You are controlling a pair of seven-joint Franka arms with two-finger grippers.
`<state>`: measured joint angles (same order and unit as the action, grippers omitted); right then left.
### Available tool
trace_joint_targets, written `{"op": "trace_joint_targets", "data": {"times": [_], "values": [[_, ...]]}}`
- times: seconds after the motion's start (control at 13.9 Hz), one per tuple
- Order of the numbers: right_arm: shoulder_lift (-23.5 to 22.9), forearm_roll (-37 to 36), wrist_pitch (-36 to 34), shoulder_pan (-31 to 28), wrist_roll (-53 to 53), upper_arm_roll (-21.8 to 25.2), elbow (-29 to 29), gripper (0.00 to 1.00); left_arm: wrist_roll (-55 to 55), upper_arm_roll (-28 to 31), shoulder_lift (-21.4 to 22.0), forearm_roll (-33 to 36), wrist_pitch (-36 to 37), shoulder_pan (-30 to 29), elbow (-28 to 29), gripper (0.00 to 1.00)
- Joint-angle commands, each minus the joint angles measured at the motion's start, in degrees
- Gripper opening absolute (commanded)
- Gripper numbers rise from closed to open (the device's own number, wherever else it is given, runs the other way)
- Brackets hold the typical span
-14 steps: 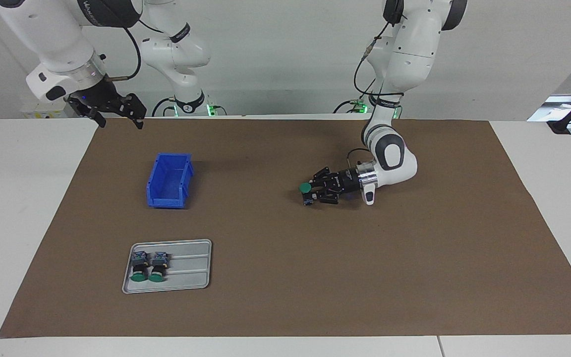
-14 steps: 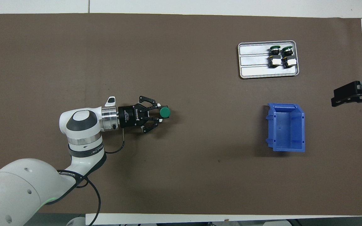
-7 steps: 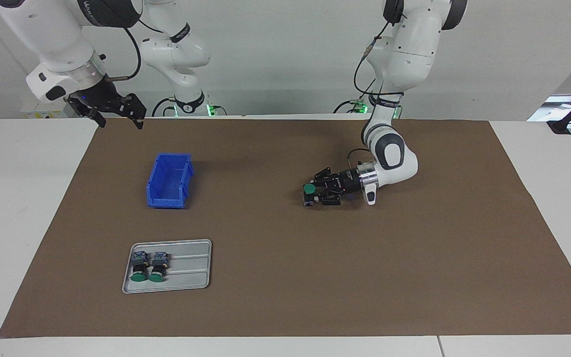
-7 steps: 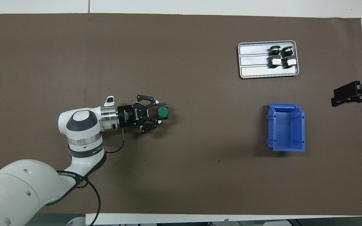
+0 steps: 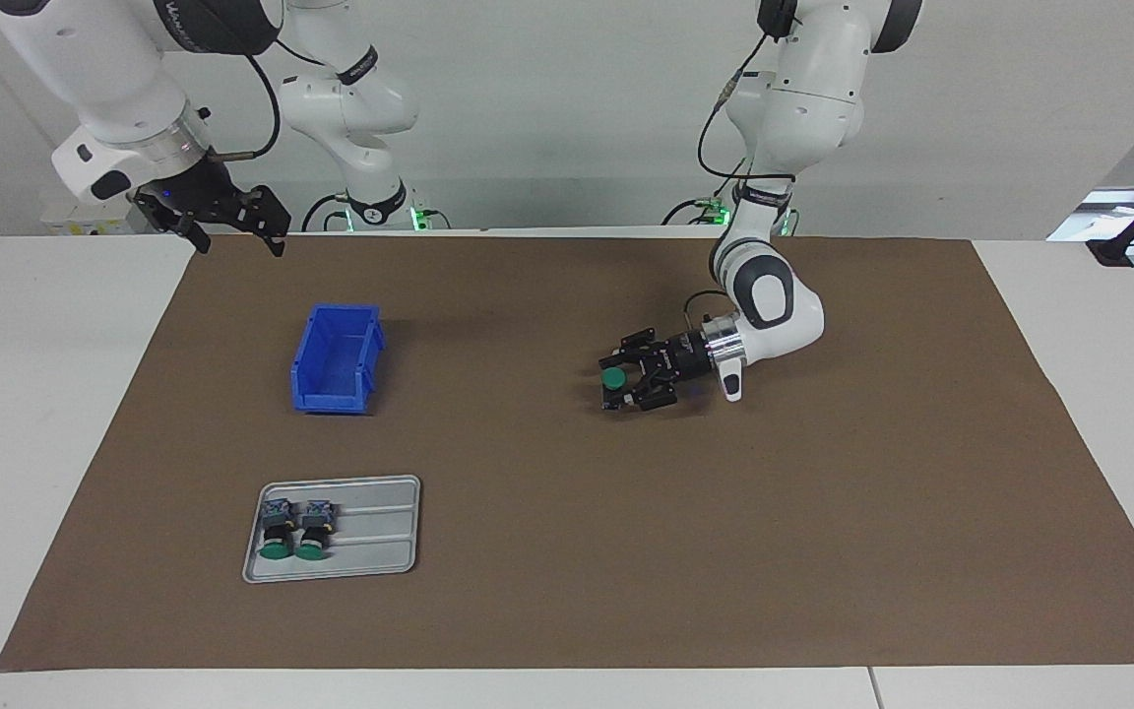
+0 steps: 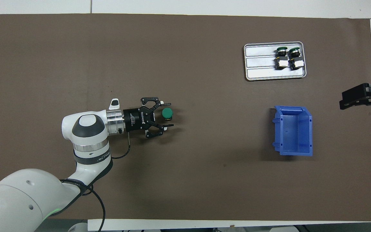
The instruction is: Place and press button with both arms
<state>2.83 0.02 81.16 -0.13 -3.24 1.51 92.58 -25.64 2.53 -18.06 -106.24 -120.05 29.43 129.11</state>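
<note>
A button [image 5: 612, 378] [image 6: 167, 113] stands upright on the brown mat near the table's middle, its green cap facing up. My left gripper [image 5: 609, 387] [image 6: 168, 115] lies low and sideways around it. It is open, with one finger on each side of the button and a gap between each finger and the button. My right gripper [image 5: 237, 243] [image 6: 362, 96] waits open in the air over the mat's edge at the right arm's end of the table, and holds nothing.
A blue bin [image 5: 336, 359] [image 6: 293, 130] sits on the mat toward the right arm's end. Farther from the robots, a grey tray [image 5: 375, 537] [image 6: 259, 62] holds two more green-capped buttons [image 5: 294, 530] [image 6: 288, 57] lying side by side.
My left gripper has opened and let go of the button, which now stands by itself on the mat. The left wrist has shifted slightly. The right arm has not moved.
</note>
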Motion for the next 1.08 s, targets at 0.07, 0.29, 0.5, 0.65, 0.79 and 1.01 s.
{"op": "trace_joint_targets", "data": {"times": [0.07,0.29,0.5,0.65,0.79,1.01], "values": [[1.03,0.07,-0.21,-0.22,1.22,-0.02,1.11,0.99,0.24,0.54,2.50,-0.11,-1.33,0.90,2.11,0.85],[1.03,0.07,-0.21,-0.22,1.14,-0.02,1.11,0.99,-0.11,0.46,2.59,3.57,-1.24,0.37,2.11,0.89],[1.03,0.07,-0.21,-0.22,1.14,-0.02,1.11,0.99,-1.16,0.54,3.03,3.76,-1.24,0.10,2.37,0.93],[1.12,0.07,-0.21,-0.22,1.22,-0.02,1.11,0.99,-1.86,0.54,4.52,3.93,-1.24,-0.33,3.33,0.94],[1.03,0.07,-0.21,-0.22,1.22,-0.02,1.11,0.99,-2.22,0.54,4.44,4.37,-1.51,-0.95,2.99,0.95],[1.03,0.07,-0.21,-0.22,1.22,-0.02,1.11,0.99,-4.57,0.63,5.92,8.40,-1.42,-2.53,3.07,0.99]]}}
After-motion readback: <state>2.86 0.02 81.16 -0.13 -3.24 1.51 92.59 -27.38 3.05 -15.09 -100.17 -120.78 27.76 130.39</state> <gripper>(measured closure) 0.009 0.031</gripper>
